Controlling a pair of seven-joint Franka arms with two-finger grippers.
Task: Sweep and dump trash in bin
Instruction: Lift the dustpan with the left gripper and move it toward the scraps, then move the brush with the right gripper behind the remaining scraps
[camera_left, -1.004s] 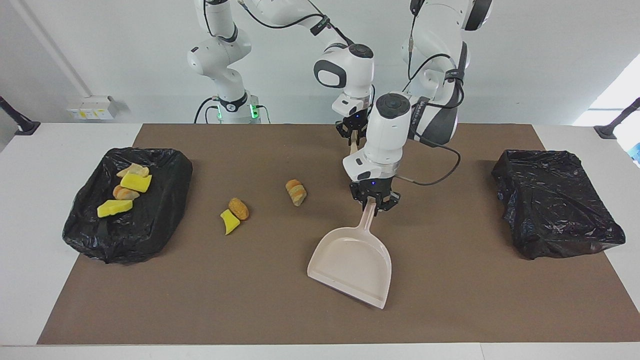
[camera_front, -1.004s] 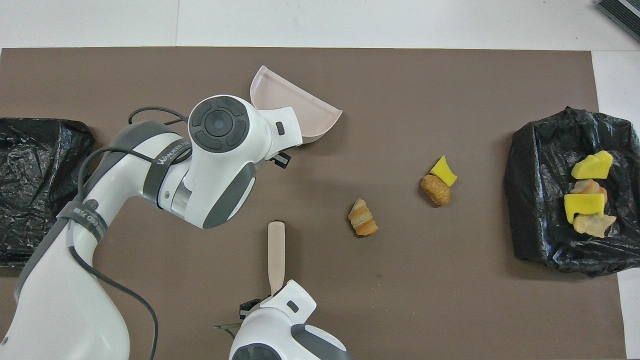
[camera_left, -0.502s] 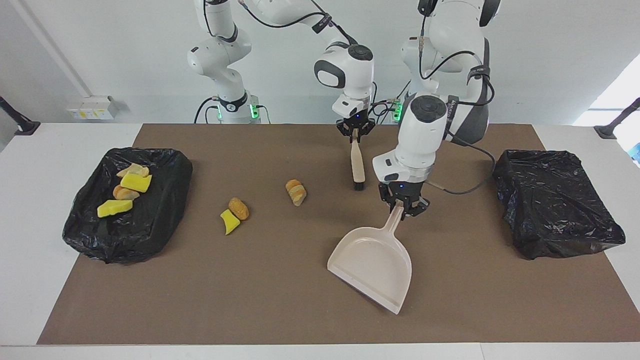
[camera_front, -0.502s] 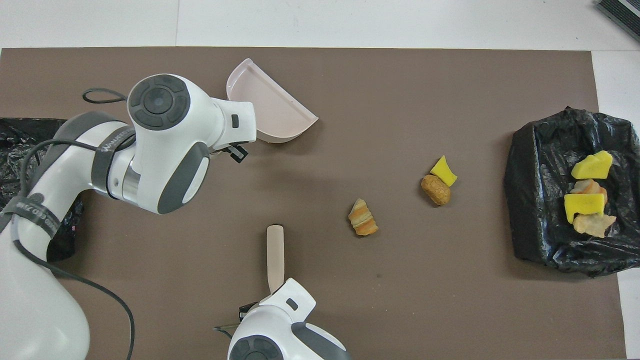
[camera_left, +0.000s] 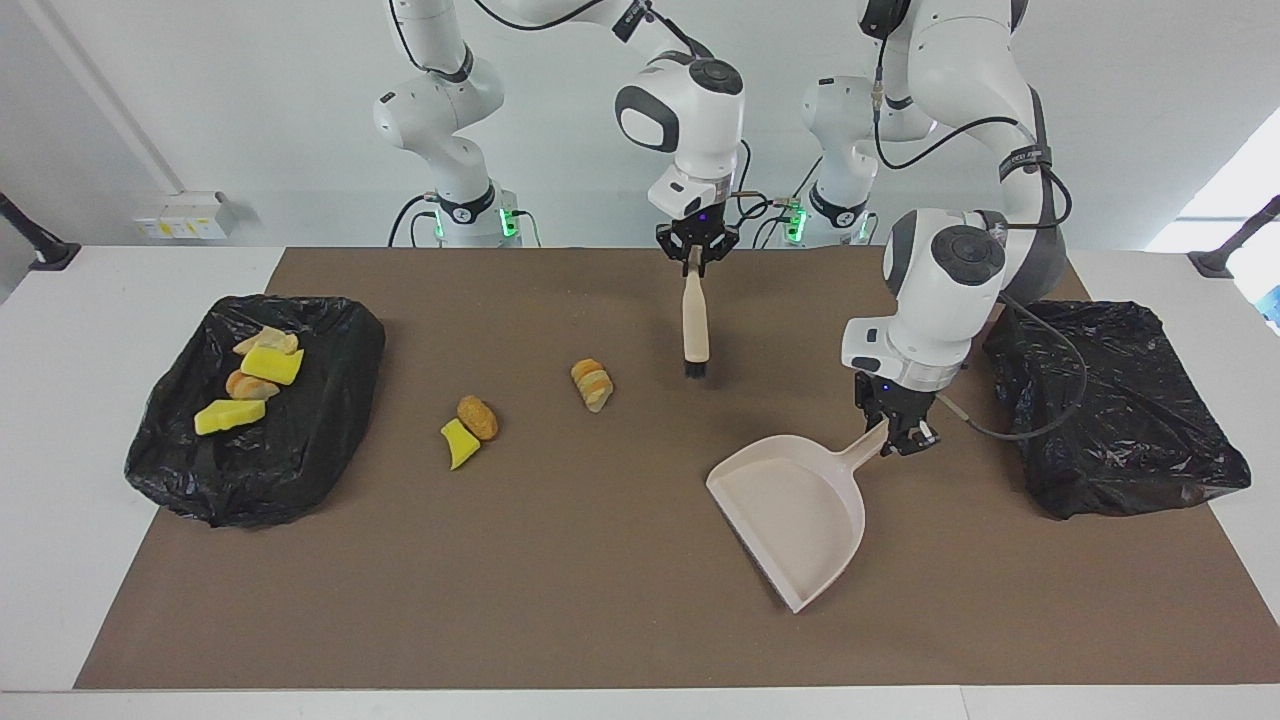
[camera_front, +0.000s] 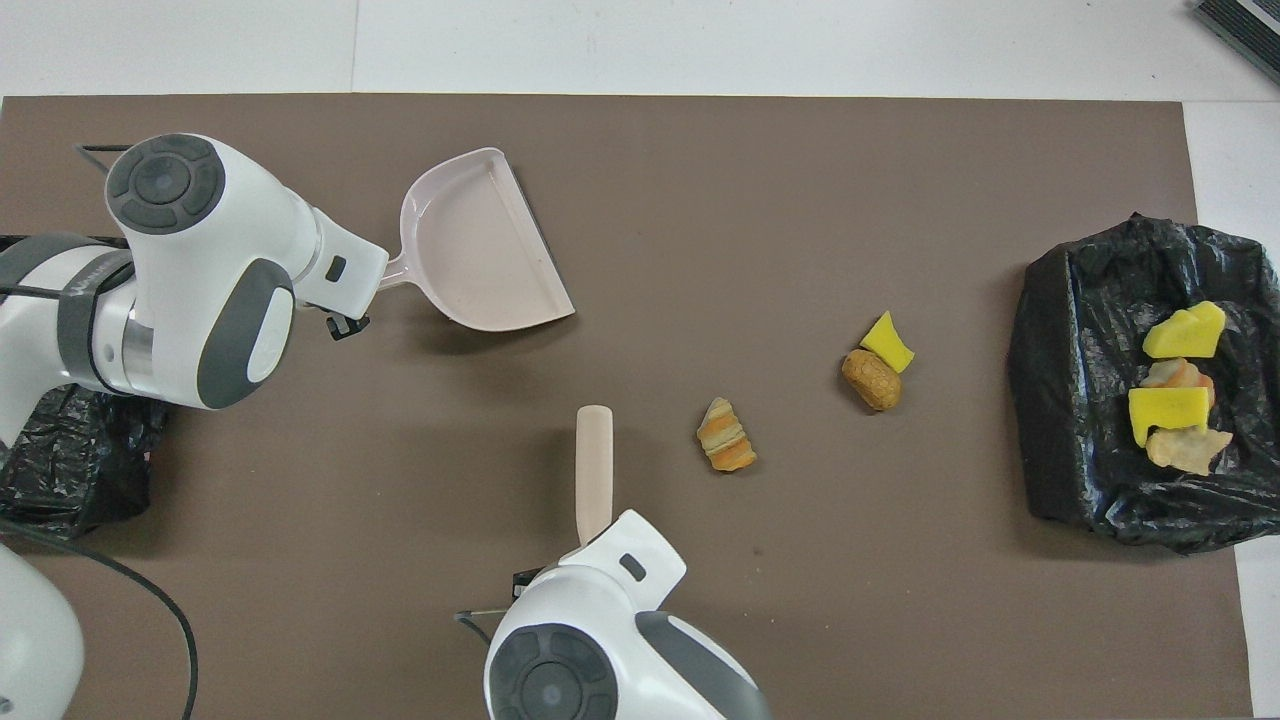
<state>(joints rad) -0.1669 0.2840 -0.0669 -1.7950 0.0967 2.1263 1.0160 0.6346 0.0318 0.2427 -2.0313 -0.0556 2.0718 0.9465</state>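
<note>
While trash (camera_left: 592, 385) lies loose, left end effector (camera_left: 897, 437) grips dustpan (camera_left: 792, 515), right end effector (camera_left: 697, 249) brush (camera_left: 694, 320)

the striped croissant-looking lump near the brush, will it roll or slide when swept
The striped lump looks rounded and ridged, so it may tumble rather than slide cleanly. It seems spongy and light, so the brush could flick it off course. It lies alone on the flat brown mat, with nothing to stop it.

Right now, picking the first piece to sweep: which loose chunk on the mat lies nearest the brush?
The striped orange-and-tan chunk, lying alone beside the brush; the yellow wedge and brown lump sit together toward the bin.
</note>
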